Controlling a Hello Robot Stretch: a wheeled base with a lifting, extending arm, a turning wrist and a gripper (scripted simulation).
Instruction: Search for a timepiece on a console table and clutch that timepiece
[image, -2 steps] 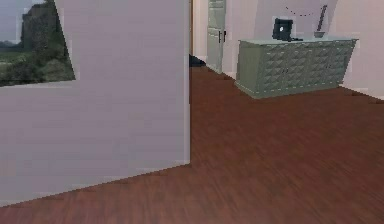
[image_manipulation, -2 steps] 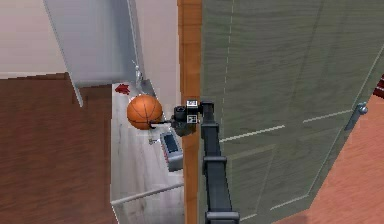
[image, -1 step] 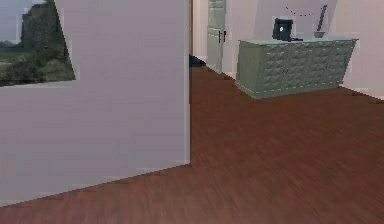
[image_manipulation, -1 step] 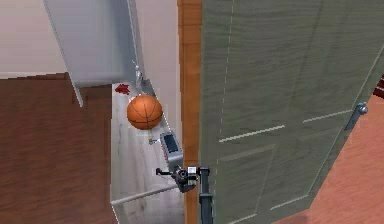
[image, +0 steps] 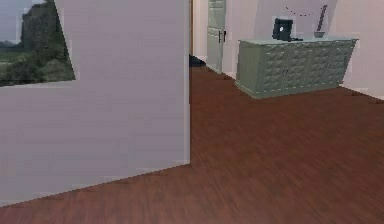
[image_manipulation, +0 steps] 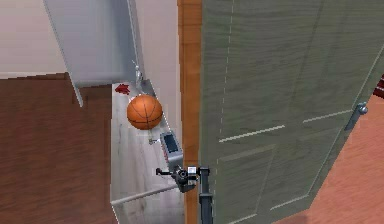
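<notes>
Floor (image: 280, 150): reddish-brown wood boards, smooth, faint sheen. Wall (image: 120, 100), nine o'clock in the forward view: pale paint, matt. Cabinet (image: 295, 68), one o'clock: grey-green painted panels, matt.

Arm side view:
- Door (image_manipulation: 290, 100), three o'clock: dull green painted panels, with a metallic handle (image_manipulation: 361, 108).
- Ball (image_manipulation: 144, 111): orange, dark seams, slight gloss.
- Surface (image_manipulation: 130, 175), six o'clock of the ball: pale grey wood grain, matt.

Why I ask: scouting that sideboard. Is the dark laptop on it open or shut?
Open: the laptop shows its dark screen standing upright on the sideboard.
</notes>
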